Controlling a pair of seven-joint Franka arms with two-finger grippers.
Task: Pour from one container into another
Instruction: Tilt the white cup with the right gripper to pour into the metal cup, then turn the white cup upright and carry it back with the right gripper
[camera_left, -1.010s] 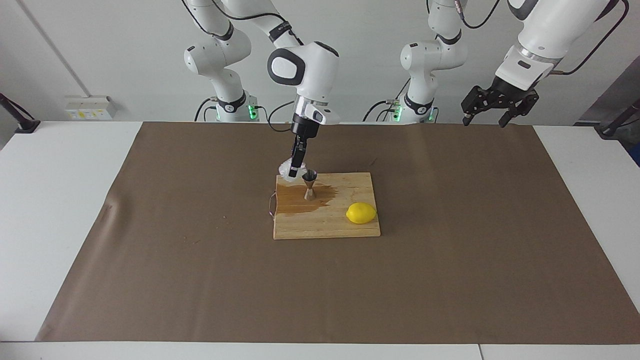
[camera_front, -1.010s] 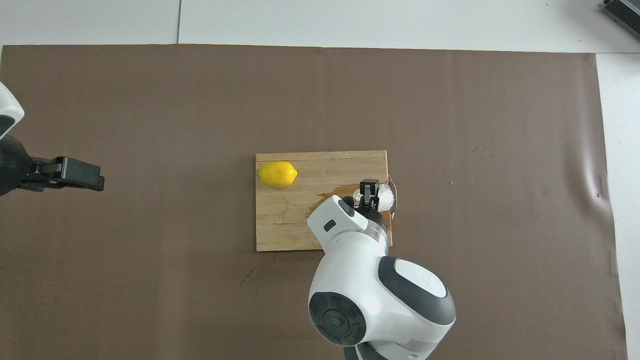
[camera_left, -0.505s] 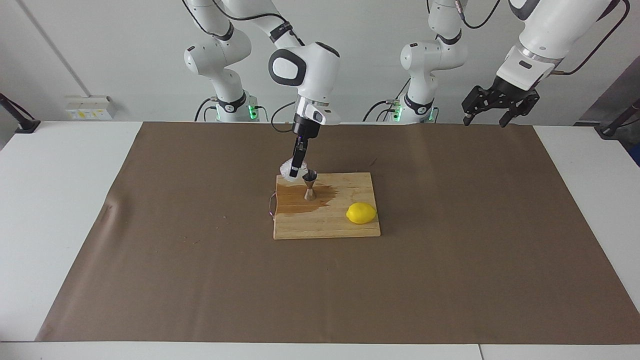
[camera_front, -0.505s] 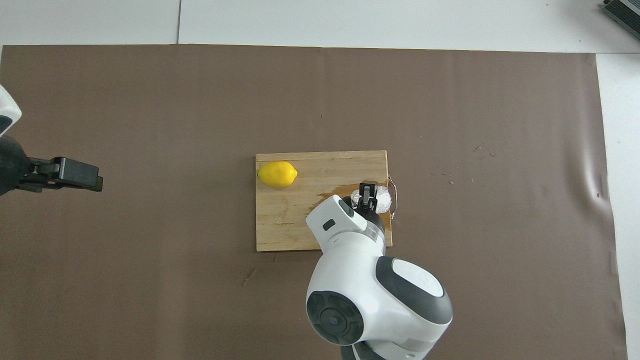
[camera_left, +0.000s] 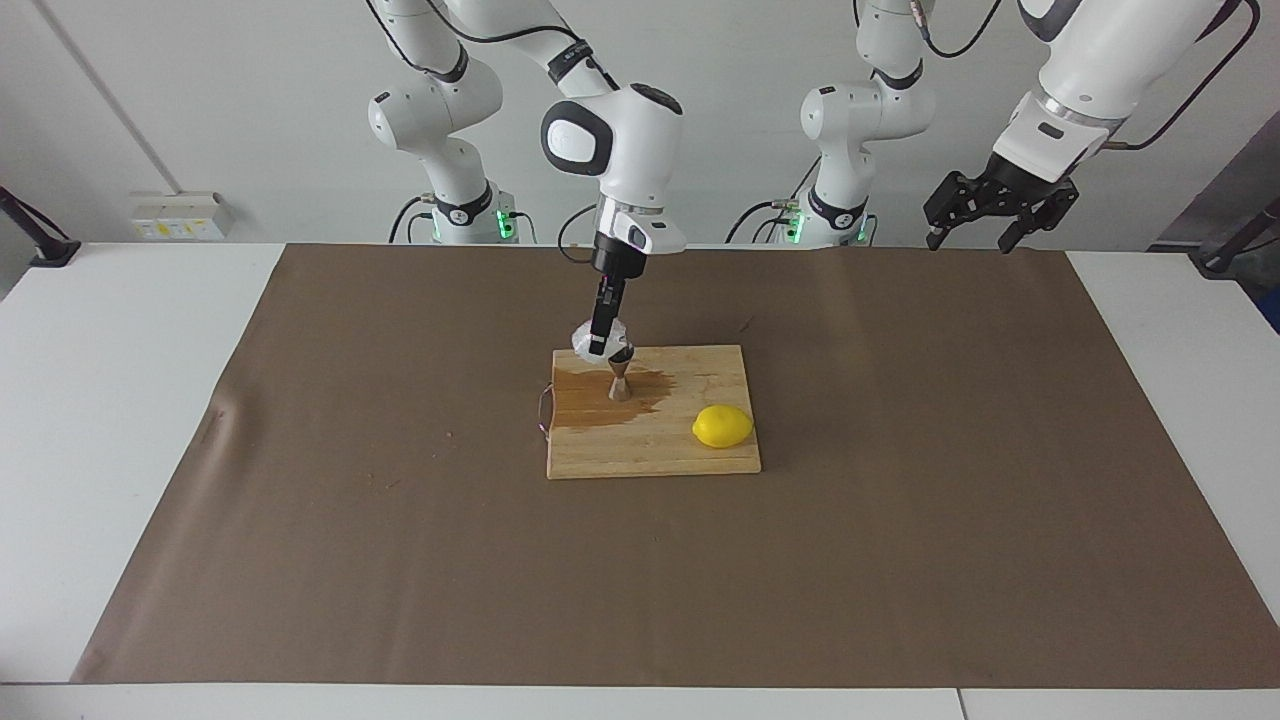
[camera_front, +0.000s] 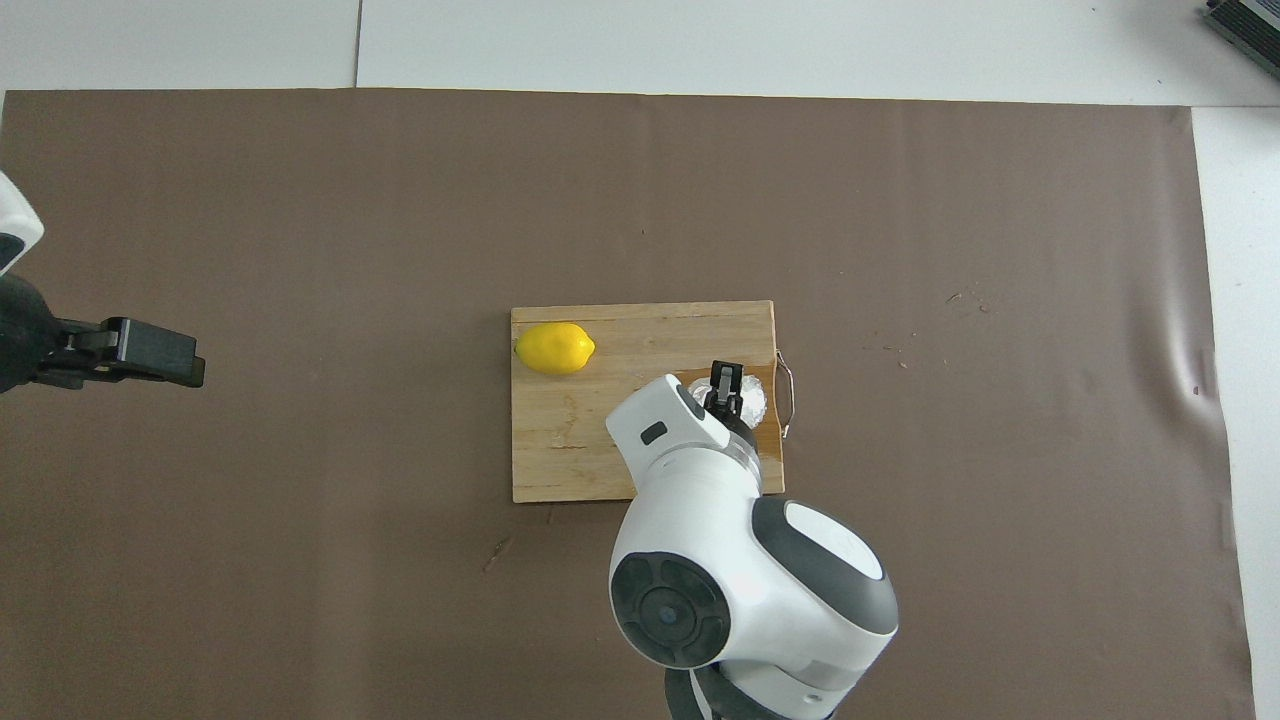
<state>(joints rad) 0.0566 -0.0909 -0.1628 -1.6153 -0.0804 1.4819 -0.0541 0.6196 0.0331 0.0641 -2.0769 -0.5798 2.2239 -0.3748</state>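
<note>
Glass cup (camera_left: 590, 341), clamped in right end effector (camera_left: 599, 345) at frame centre, tips just above jigger (camera_left: 620, 371); left end effector (camera_left: 985, 215) apart, upper right, waiting.

Plain white wall (camera_left: 200, 100) at 12 o'clock, white rectangular table (camera_left: 100, 400) under a big brown paper sheet (camera_left: 900, 500), even lighting.

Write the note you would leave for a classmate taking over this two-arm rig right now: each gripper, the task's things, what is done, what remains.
Right gripper: shut on the glass cup, holding it tilted over the jigger.
Left gripper: jaws open, empty, waiting over the left arm's end of the table.
Jigger stands upright on the cutting board, in a wet patch; lemon sits on the same board.
Done: cup lifted and tipped.
Left: finish pouring, set the cup down.
</note>
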